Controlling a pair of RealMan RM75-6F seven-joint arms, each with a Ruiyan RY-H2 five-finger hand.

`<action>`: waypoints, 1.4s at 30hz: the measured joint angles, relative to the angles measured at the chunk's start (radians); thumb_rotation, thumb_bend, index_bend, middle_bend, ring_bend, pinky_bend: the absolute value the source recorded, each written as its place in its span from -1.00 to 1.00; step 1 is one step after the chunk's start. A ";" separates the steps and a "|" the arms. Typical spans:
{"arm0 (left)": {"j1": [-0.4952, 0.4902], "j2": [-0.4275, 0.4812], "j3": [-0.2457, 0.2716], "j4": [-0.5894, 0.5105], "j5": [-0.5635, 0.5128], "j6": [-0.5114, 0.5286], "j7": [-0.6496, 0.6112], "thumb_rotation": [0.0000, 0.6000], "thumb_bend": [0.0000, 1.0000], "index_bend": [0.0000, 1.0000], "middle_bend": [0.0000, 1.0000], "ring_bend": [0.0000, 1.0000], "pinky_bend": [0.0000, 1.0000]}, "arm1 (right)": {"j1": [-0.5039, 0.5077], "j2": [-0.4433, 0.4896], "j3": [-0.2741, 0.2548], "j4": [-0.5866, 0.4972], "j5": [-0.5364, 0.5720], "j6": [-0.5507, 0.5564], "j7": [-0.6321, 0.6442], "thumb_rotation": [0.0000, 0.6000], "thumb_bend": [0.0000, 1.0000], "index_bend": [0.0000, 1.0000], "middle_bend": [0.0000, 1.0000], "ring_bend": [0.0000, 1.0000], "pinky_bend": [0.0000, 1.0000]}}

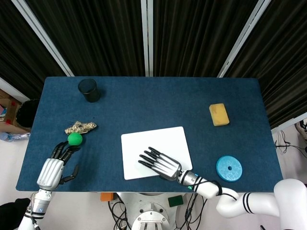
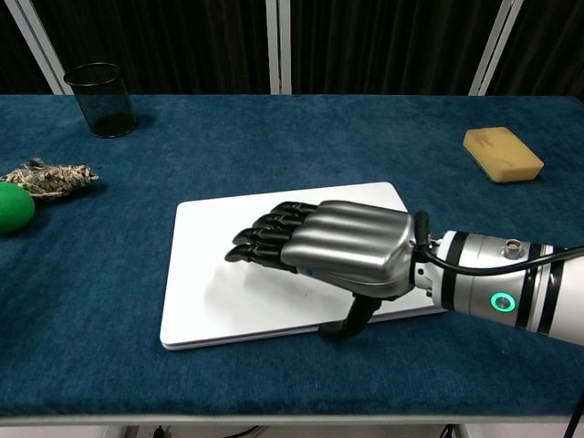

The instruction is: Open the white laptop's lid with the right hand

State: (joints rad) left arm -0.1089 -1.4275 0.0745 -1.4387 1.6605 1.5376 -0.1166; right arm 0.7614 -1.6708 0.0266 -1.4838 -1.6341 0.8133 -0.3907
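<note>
The white laptop [image 1: 154, 151] is lying closed and flat on the blue tabletop [image 1: 153, 103], near the front edge and a little right of centre. In the chest view it [image 2: 219, 274] is showing as a thin, smooth, rigid slab. It is judged to be stiff and fairly light, with a slick lid that fingers could slide across, and with a base light enough to be dragged or lifted along with the lid if the hinge is tight. The lid is best taken at a thin edge opposite the hinge, where a fingertip or thumb can be hooked under the lip; which edge carries the hinge cannot be told from these views.

The right hand [image 2: 342, 251] is being held palm down over the lid, its fingers [image 2: 265, 239] extended, lying side by side and only slightly curled, reaching toward the left part of the lid. Nothing is being gripped by it. The thumb [image 2: 351, 319] is pointing down at the near edge of the laptop, seemingly touching the edge or the tabletop beside it; whether the fingertips are resting on the lid or hovering just above it cannot be told.

The left hand [image 1: 52, 167] is being held well apart above the left front of the tabletop, fingers loosely spread and holding nothing, just short of a green ball [image 1: 74, 139].
</note>
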 measured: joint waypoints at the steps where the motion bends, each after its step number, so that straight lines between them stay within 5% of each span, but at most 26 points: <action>1: 0.003 -0.004 0.002 0.008 0.000 0.002 -0.007 0.54 -0.11 -0.59 -0.65 -0.94 -0.87 | 0.002 0.000 0.005 -0.006 0.009 -0.003 -0.017 1.00 1.00 -1.00 -1.00 -1.00 -1.00; 13: 0.030 -0.070 0.032 0.080 0.012 0.004 -0.057 0.53 -0.02 -0.58 -0.65 -0.94 -0.86 | 0.023 -0.012 0.076 -0.061 0.119 0.012 -0.221 1.00 1.00 -1.00 -1.00 -1.00 -1.00; 19: 0.020 -0.109 0.074 0.118 0.033 -0.064 -0.085 0.12 0.32 -0.57 -0.65 -0.94 -0.86 | 0.031 -0.033 0.099 -0.067 0.157 0.041 -0.279 1.00 1.00 -1.00 -1.00 -1.00 -1.00; 28: -0.013 -0.160 0.112 0.130 0.100 -0.115 -0.050 -0.02 0.32 -0.57 -0.68 -0.94 -0.87 | 0.051 -0.041 0.118 -0.085 0.200 0.064 -0.345 1.00 1.00 -1.00 -1.00 -1.00 -1.00; 42: -0.066 -0.210 0.090 0.123 0.120 -0.145 -0.008 -0.07 0.31 -0.58 -0.72 -0.94 -0.87 | 0.074 -0.032 0.131 -0.100 0.243 0.096 -0.382 1.00 1.00 -1.00 -1.00 -1.00 -1.00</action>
State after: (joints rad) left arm -0.1745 -1.6377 0.1650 -1.3160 1.7804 1.3927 -0.1242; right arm 0.8350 -1.7023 0.1572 -1.5834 -1.3906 0.9090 -0.7727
